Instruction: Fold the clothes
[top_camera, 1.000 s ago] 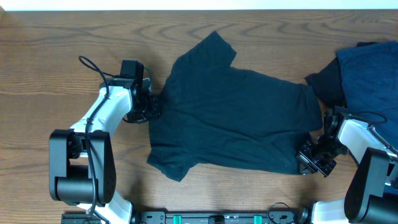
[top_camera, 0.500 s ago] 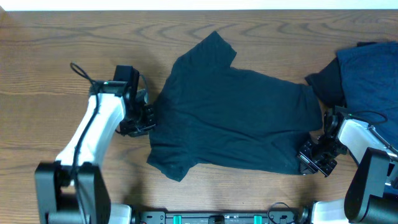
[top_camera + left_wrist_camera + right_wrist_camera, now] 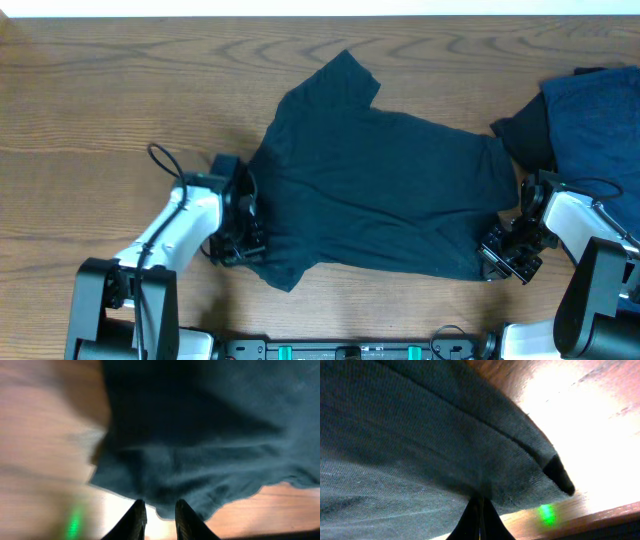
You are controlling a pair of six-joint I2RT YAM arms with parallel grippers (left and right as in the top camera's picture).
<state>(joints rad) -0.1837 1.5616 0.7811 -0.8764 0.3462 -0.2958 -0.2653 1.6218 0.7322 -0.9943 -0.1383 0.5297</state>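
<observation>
shirt (image 3: 380, 190) spread flat mid-table (image 3: 90, 90), second dark garment (image 3: 590, 110) heaped at right edge; left fingers (image 3: 247, 248) at shirt's lower-left hem, narrow gap, nothing between; right fingers (image 3: 477, 519) pinched on lower-right hem

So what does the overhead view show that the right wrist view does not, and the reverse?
Only overhead: the whole T-shirt spread flat, the left gripper at its left edge, a blue fabric pile far right. Only right wrist: the right gripper shut on the hem, a green light spot. Both: the dark shirt on the wooden table.
</observation>
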